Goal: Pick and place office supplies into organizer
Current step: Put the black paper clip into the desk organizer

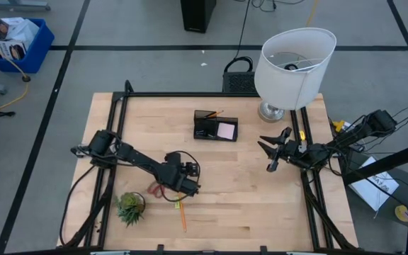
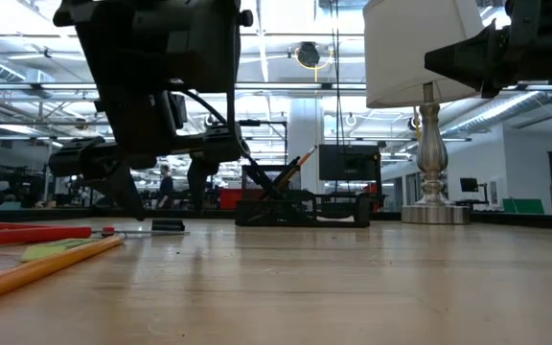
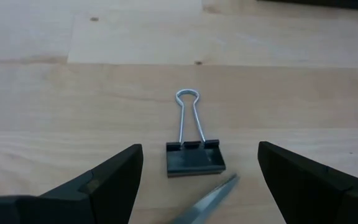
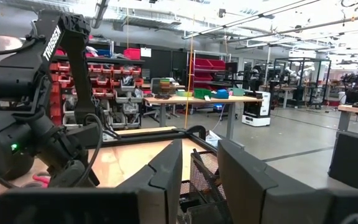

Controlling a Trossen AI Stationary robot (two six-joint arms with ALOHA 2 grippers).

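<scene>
the left gripper (image 3: 197,180) is wide open over a black clip (image 3: 194,155) a little left of the desk's middle; the right gripper (image 1: 275,151), waiting by the right edge, holds nothing, its jaws a little apart

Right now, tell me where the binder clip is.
In the left wrist view the binder clip lies flat on the table, between the open left gripper's fingers, beside a scissor blade.

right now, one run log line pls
left gripper: open over binder clip | right gripper: idle, empty, by lamp | organizer: clip pending

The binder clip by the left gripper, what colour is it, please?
Black clip with silver wire handles; left wrist view.
</scene>
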